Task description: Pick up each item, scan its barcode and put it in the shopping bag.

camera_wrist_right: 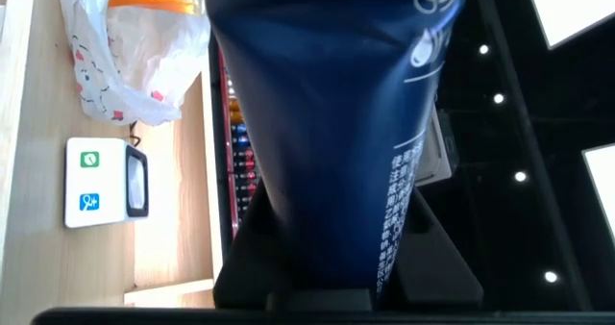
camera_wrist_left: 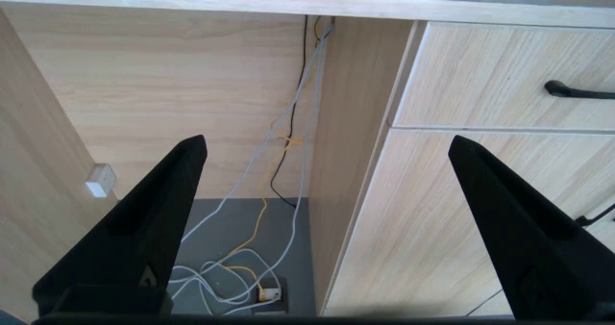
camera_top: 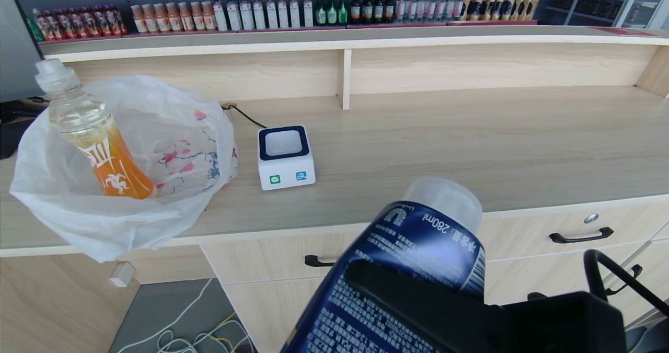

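My right gripper (camera_top: 418, 300) is shut on a dark blue bottle (camera_top: 413, 253) with a clear cap, held tilted below the counter's front edge, near the drawers. In the right wrist view the same blue bottle (camera_wrist_right: 327, 123) runs between the fingers. The white barcode scanner (camera_top: 286, 157) with a dark blue rim sits on the wooden counter (camera_top: 470, 144), left of centre. At the counter's left end, the white plastic shopping bag (camera_top: 120, 164) stands open and holds an orange drink bottle (camera_top: 94, 133) leaning upright. My left gripper (camera_wrist_left: 327, 229) hangs open under the counter with nothing between its fingers.
Drawers with black handles (camera_top: 580, 236) line the counter front. A raised back ledge with a divider (camera_top: 345, 76) runs behind the worktop. Shelves of bottles (camera_top: 313, 10) fill the far wall. Cables (camera_wrist_left: 259, 258) lie on the floor under the counter.
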Available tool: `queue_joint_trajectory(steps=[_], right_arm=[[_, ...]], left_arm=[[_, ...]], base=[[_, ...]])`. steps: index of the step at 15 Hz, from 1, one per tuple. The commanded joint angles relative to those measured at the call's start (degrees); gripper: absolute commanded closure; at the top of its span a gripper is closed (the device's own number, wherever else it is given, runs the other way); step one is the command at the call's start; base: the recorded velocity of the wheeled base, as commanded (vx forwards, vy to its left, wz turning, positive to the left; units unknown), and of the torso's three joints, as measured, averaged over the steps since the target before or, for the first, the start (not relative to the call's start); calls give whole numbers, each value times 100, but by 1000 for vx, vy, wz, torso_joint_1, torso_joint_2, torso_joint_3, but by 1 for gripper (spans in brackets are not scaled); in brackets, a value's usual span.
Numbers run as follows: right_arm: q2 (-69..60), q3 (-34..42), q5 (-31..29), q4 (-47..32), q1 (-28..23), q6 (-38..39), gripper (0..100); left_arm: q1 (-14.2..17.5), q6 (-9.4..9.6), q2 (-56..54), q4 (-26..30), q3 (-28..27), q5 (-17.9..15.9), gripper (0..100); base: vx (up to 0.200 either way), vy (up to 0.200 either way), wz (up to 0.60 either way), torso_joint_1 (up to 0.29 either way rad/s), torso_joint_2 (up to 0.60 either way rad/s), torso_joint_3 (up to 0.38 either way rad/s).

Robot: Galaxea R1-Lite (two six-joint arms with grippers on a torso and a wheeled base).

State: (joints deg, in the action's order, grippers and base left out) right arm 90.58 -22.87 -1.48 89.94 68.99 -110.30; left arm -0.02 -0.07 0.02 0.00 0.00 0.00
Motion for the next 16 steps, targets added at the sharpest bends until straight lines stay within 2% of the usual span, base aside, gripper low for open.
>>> queue_joint_trajectory(steps=[1,6,9,11,15,16], right_arm=[[13,-16,-2,6,1,0,100],[4,-16,-2,6,1,61,100],[74,-16,-2,6,1,378,100],[13,142,-2,6,-61,1072,100],[-198,389,-2,6,-456,3718,100],[-216,432,-2,6,-544,4034,100]], left_arm=[[2,-1,-2,0,0,0,0],[2,-1,-2,0,0,0,0],[2,-1,-2,0,0,0,0],[2,-1,-2,0,0,0,0],[2,-1,-2,0,0,0,0],[2,-1,-2,0,0,0,0]], base=[[0,0,0,0,0,0],[0,0,0,0,0,0],[0,0,0,0,0,0],[0,0,0,0,0,0],[0,0,0,0,0,0],[0,0,0,0,0,0]])
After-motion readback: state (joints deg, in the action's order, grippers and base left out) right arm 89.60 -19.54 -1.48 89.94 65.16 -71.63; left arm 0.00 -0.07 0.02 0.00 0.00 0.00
